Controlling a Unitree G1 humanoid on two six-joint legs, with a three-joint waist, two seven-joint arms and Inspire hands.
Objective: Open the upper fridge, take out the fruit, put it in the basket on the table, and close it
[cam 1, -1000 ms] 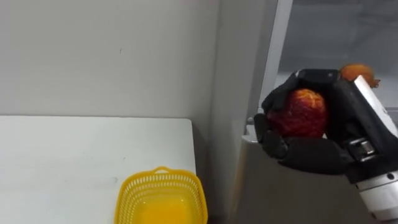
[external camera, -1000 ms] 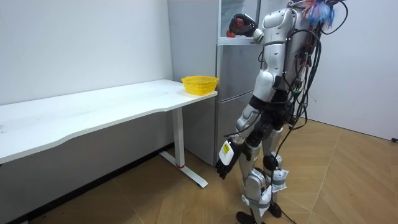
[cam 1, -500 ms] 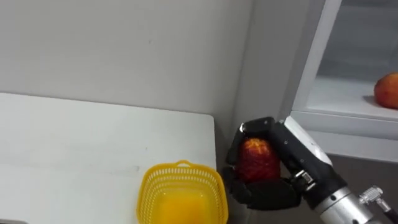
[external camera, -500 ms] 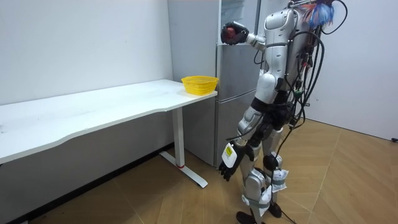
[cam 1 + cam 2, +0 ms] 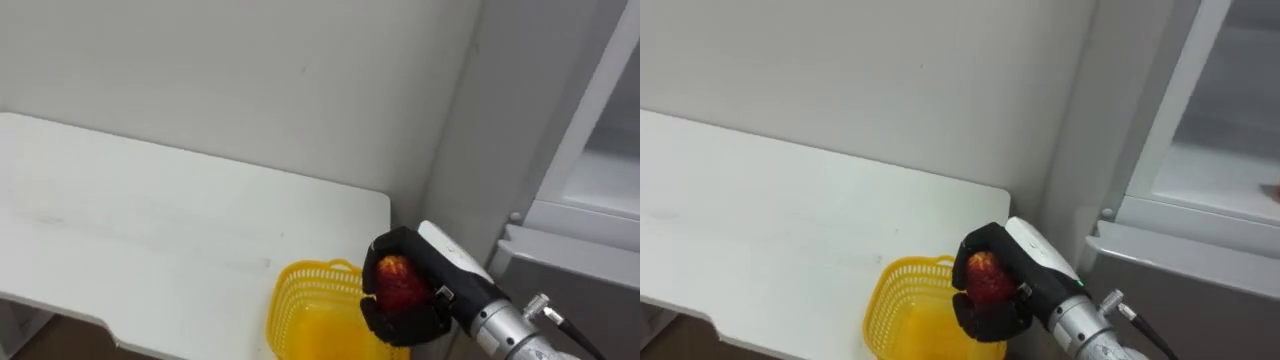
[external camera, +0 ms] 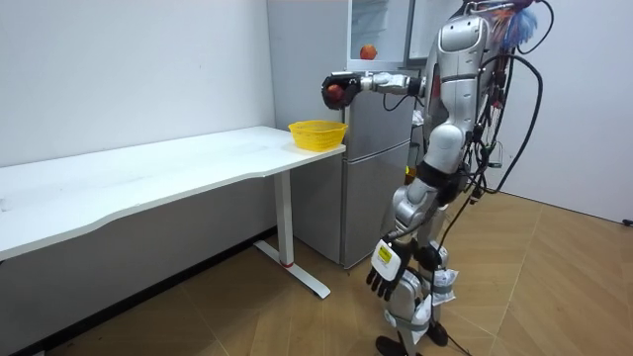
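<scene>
While the arm reaches out over the basket: the right hand (image 5: 405, 322) is curled tight round a red fruit (image 5: 400, 284), fingers under and over it, thumb side towards the camera.
Fruit, place: up in the air in that hand, above the fridge-side edge of the yellow basket (image 5: 300, 274) and clear of it, as the room view shows.
Fruit, long axis: a touch taller than it is wide, so the long axis runs roughly upright, leaning slightly.
Fruit, which way it points: hard call. A yellow-orange patch shows near the top, but the stalk end cannot be made out.
Basket: open side up, at the corner of the white worktop (image 5: 150, 215) nearest the fridge (image 5: 590, 265). Nothing separate can be made out inside it.
Left hand: there it is in the room view, the left hand (image 6: 386, 271) hanging low beside the thigh, fingers straight and spread, holding nothing.
Fridge: upper compartment open and lit, with a second fruit (image 6: 368, 50) sitting on its shelf.
Robot: upright on the wooden floor (image 6: 297, 316), in front of the fridge, at the end of the worktop.
Hidden: the fingers cover the fruit's edges and far side.
Cut off: the right forearm runs out at the bottom edge of both eye views, and the hand covers the basket's right rim.
</scene>
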